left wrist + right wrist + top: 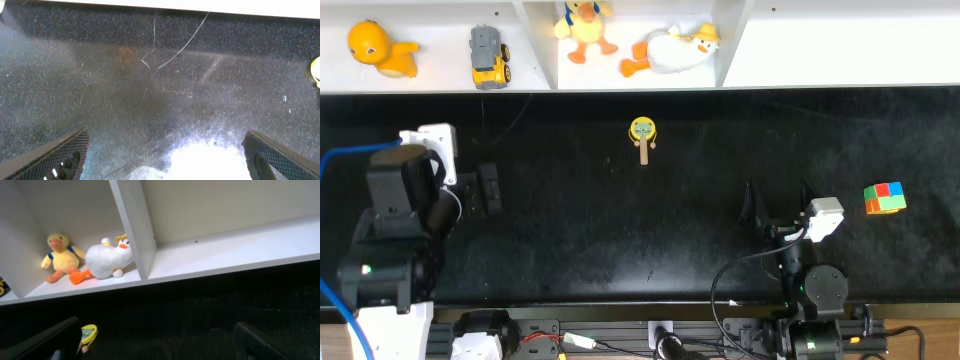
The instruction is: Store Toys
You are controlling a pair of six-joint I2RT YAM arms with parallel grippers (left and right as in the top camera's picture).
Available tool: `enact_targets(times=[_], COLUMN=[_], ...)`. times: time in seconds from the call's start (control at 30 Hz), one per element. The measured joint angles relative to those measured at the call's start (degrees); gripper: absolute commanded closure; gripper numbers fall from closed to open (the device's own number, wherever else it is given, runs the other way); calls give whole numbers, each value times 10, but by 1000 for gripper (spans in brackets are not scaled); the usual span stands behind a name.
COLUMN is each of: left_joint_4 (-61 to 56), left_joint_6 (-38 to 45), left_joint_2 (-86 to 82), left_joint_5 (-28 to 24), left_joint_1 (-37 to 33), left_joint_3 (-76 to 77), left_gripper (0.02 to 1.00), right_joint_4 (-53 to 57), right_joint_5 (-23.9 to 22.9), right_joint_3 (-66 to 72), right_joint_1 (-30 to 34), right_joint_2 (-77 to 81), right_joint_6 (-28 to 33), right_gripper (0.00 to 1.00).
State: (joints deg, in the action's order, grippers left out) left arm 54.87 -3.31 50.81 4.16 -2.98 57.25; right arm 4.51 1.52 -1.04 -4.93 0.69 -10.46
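A small yellow-green paddle toy [643,135] lies on the black table near the shelf, and it also shows as the paddle toy [88,335] beside my right gripper's finger. A multicoloured cube [884,198] rests at the table's right side. My left gripper [480,190] stands open over bare table at the left; in the left wrist view the left gripper [165,160] has nothing between its fingers. My right gripper [775,205] is open, left of the cube, and the right gripper [155,345] faces the shelf.
The white shelf [740,70] runs along the far edge. Its left bay holds a yellow duck [382,48] and a toy truck [488,55]. The middle bay holds a plush duck [585,28] and a white plush goose [672,48].
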Motion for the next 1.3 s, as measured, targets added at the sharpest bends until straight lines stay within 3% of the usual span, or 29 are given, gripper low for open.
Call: enact_targets(times=[0.57,0.73,1.0,1.3], left_joint_4=[-9,-156,-452,-525], left_joint_6=[-2,-7,-26,-54], left_joint_2=[32,-77,-290,-426], left_joint_5=[-2,-13,-13,-12], left_joint_1=[0,0,0,0], left_joint_3=[-20,-101,-372,-523], left_gripper=[20,20,20,20], right_joint_4=[0,0,0,0], right_joint_5=[0,0,0,0], right_joint_3=[0,0,0,0], right_joint_1=[0,0,0,0], right_joint_2=[0,0,0,0], right_joint_6=[0,0,0,0], right_gripper=[5,5,5,7])
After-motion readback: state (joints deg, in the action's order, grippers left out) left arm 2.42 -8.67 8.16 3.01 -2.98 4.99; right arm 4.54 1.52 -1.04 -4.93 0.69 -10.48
